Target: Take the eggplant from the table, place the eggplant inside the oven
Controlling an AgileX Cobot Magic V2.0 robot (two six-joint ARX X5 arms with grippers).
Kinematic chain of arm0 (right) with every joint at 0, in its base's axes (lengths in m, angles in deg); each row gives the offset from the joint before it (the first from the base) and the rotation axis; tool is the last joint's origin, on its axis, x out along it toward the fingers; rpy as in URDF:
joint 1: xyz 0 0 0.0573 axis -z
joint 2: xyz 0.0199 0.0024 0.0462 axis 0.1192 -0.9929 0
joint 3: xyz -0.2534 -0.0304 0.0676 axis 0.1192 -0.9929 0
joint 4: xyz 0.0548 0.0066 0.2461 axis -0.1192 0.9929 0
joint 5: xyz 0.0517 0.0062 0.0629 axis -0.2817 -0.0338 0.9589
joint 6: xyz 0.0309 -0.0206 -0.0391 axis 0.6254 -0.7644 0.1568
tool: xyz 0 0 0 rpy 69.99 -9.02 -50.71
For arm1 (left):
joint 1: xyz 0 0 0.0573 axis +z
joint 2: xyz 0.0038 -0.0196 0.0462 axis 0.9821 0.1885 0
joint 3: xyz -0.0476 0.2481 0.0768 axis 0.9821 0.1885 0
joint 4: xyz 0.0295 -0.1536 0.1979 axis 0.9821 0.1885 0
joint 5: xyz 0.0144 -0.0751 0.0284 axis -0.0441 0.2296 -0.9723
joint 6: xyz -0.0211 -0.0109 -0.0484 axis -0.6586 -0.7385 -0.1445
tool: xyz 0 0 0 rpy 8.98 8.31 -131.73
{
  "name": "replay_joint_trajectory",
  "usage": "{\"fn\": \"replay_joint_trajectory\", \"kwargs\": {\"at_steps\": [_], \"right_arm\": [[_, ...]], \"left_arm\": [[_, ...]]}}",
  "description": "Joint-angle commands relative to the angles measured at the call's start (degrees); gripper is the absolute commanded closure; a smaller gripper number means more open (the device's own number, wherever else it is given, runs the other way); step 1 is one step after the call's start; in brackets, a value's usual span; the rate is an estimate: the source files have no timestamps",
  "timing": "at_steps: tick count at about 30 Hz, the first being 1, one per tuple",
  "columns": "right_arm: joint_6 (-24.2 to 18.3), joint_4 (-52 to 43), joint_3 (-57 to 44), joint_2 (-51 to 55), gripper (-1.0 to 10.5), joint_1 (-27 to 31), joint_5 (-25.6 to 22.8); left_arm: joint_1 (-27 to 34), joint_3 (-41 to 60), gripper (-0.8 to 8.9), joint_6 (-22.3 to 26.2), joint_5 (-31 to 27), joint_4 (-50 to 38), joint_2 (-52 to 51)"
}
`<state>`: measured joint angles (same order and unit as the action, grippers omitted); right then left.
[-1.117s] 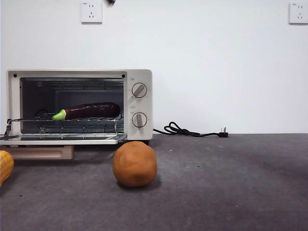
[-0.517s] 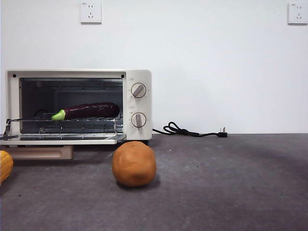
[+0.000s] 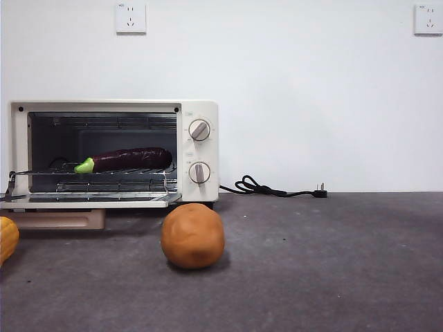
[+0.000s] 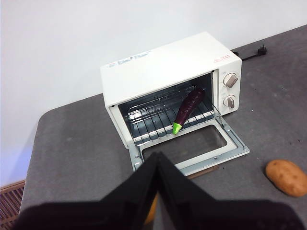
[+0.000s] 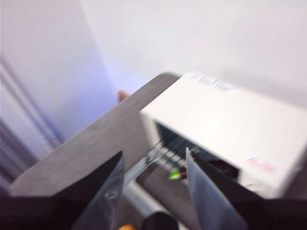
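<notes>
Holding nothing, left fingers (image 4: 158,160) pressed together, right fingers (image 5: 112,189) spread apart.

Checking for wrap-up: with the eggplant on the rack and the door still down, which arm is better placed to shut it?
Probably left: its gripper, jaws shut, faces the oven's open front from above. The right gripper views it obliquely.
</notes>
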<state>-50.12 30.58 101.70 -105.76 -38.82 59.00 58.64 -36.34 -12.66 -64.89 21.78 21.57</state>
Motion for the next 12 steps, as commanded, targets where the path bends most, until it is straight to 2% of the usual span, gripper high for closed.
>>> {"fn": "replay_joint_trajectory", "kwargs": {"at_steps": [1, 8, 12], "right_arm": [[-2.78, 1.18, 4.48, 1.86, 7.3, -0.02, -3.74], [-3.30, 1.31, 3.04, 9.25, 7.3, -0.02, -6.62], [-4.72, 1.33, -2.97, 16.26, 7.3, -0.02, -11.58]], "left_arm": [[-0.24, 0.28, 8.19, 0.02, -0.07, -0.26, -0.04], [-0.24, 0.28, 8.19, 0.02, -0.48, 0.63, -0.04], [-0.24, 0.28, 8.19, 0.02, -0.48, 0.57, -0.04]]}}
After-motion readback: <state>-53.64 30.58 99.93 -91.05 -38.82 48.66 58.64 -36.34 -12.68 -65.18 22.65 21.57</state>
